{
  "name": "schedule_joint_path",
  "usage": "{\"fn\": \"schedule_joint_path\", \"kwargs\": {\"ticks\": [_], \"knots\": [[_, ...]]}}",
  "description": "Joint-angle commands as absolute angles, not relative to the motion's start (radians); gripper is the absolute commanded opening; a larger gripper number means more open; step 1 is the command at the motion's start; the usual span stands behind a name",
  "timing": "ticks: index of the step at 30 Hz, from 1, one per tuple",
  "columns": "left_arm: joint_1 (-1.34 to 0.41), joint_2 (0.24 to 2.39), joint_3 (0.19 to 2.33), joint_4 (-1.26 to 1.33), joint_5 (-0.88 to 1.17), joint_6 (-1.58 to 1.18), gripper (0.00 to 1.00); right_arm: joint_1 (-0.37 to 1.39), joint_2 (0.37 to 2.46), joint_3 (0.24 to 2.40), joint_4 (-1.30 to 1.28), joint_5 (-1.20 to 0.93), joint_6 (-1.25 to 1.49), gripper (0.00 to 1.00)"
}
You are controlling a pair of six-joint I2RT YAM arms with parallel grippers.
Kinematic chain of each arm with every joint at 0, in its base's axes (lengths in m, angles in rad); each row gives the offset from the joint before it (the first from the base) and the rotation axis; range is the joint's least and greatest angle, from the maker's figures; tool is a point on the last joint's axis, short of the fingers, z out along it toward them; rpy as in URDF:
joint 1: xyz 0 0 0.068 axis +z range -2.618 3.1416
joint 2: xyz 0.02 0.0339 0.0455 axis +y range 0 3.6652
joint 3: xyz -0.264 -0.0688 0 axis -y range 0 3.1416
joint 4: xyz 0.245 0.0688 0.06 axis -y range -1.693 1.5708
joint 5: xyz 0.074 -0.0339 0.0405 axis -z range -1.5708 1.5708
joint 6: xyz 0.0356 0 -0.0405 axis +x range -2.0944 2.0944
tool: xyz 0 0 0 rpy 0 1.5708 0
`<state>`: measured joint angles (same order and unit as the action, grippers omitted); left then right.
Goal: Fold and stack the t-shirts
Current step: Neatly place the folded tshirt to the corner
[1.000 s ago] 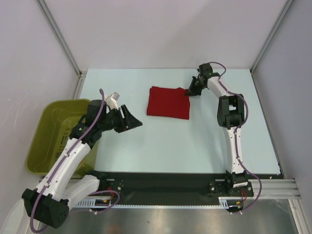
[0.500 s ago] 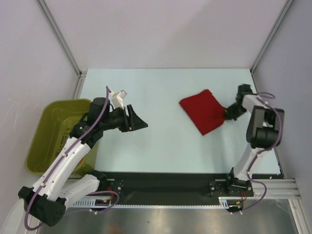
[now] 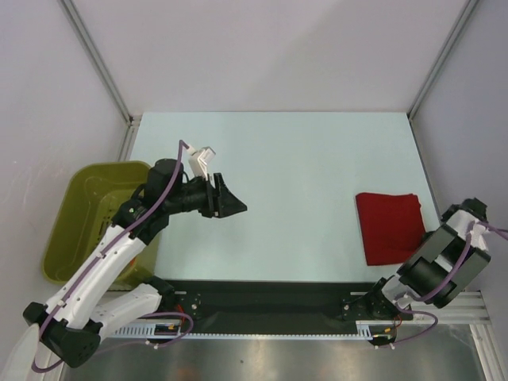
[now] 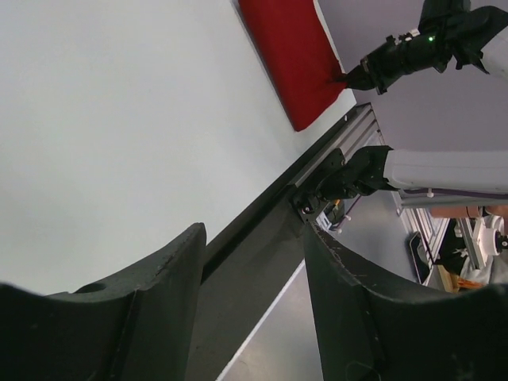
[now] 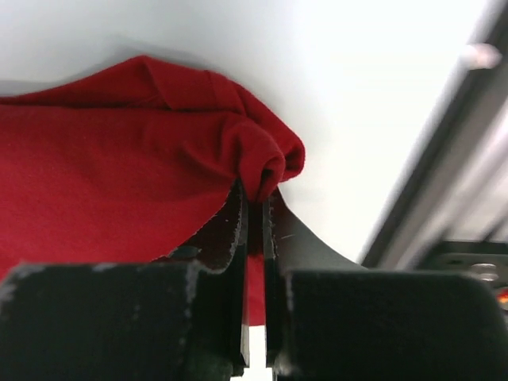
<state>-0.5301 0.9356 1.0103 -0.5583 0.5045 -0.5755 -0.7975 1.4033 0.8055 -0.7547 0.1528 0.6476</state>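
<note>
The near edge of the pale blue table [image 3: 302, 151] is bordered by a black rail [image 3: 270, 295] where both arms are mounted. The right arm is folded up tightly at the near right corner. The right gripper [image 5: 254, 208] is clenched on a bunched edge of a folded dark red t-shirt [image 3: 388, 228]. In the right wrist view, the cloth is pinched between two black fingers with almost no gap.

The t-shirt lies as a rough rectangle on the near right part of the table, close to the right edge and just beyond the rail.

Farther in, the left arm reaches from the near left corner across the left side of the table. The left gripper [image 3: 236, 208] points right over the bare surface. Its jaws are parted and hold nothing, and it is well apart from the t-shirt.

An olive-green basket [image 3: 59, 230] sits off the table's left edge, beside the left arm.
</note>
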Motion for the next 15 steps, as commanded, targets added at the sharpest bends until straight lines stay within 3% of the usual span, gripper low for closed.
{"fn": "schedule_joint_path", "kwargs": {"ticks": [1, 15], "knots": [[-0.548, 0.925, 1.054, -0.549, 0.52, -0.568, 0.58, -0.894, 1.347, 0.79, -0.747, 0.187, 0.565, 0.0], [-0.549, 0.89, 0.982, -0.56, 0.554, -0.612, 0.56, -1.052, 1.299, 0.764, -0.724, 0.221, 0.614, 0.0]]}}
